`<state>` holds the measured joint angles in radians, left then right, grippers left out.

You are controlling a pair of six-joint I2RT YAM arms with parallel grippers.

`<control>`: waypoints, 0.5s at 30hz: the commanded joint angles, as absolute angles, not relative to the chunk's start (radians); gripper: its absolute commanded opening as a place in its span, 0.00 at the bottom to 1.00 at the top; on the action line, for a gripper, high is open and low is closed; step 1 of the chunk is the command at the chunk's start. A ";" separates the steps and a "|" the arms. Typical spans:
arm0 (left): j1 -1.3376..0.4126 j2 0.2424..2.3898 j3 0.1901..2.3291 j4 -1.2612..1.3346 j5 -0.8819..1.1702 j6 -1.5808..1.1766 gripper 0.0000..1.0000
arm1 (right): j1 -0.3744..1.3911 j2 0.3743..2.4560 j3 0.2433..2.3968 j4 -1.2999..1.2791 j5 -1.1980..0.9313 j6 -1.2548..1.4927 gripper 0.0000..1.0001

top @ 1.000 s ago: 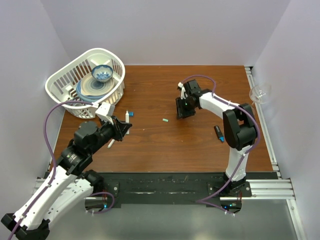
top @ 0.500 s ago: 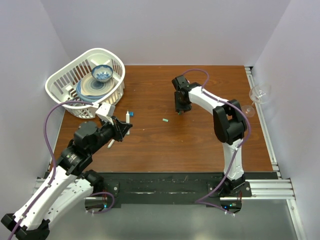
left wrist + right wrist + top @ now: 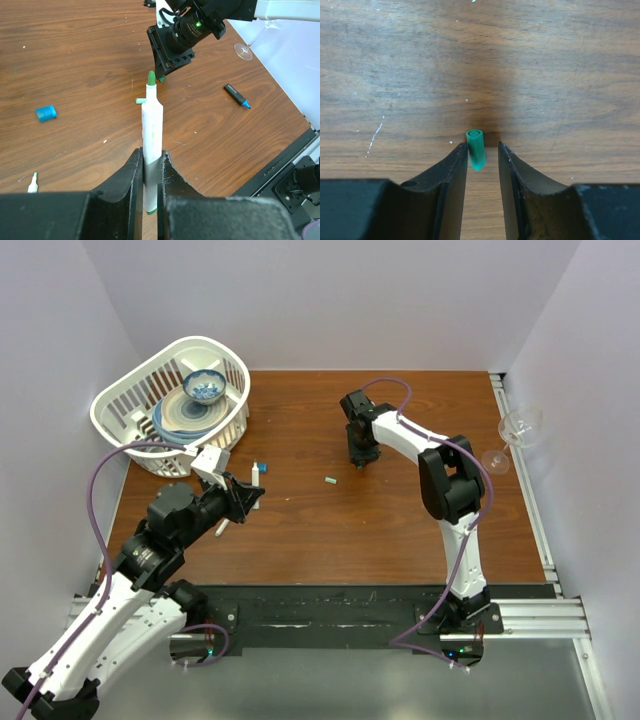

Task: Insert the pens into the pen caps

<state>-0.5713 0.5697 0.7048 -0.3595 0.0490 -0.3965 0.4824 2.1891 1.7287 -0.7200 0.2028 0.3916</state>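
My left gripper [image 3: 150, 153] is shut on a white pen [image 3: 151, 125] and holds it above the table, its green tip uncapped and pointing away from the wrist. In the top view this gripper [image 3: 247, 496] is at the left centre. My right gripper [image 3: 482, 150] is low over the table with its jaws open around a green cap [image 3: 476, 148]. The cap lies on the wood against the left finger [image 3: 455, 170]. In the top view the right gripper [image 3: 362, 454] is at mid-table. A second green cap [image 3: 329, 480] and a blue cap [image 3: 46, 113] lie loose.
A white basket [image 3: 120, 410] with plates and a bowl stands at the back left. A black marker [image 3: 236, 95] lies on the right. A wine glass [image 3: 520, 426] stands near the right edge. Another small pen [image 3: 33, 183] lies near the left gripper.
My right gripper has swung left and settled lower over the green cap, with its elbow shifted left. The left arm and its pen have not moved.
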 commanded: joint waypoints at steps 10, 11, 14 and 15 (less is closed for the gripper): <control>-0.568 0.578 0.687 -0.293 0.103 -0.397 0.00 | 0.499 2.233 1.733 -0.741 0.253 0.319 0.23; -0.568 0.584 0.684 -0.285 0.129 -0.405 0.00 | 0.499 2.235 1.733 -0.742 0.253 0.316 0.20; -0.568 0.604 0.654 -0.233 0.194 -0.446 0.00 | 0.499 2.229 1.712 -0.735 0.252 0.307 0.13; -0.568 0.610 0.635 -0.221 0.210 -0.469 0.00 | 0.500 2.212 1.686 -0.721 0.255 0.310 0.11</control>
<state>-0.5713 0.5850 0.6773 -0.3130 0.1116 -0.4118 0.4957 2.2139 1.7477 -0.7250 0.2268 0.3309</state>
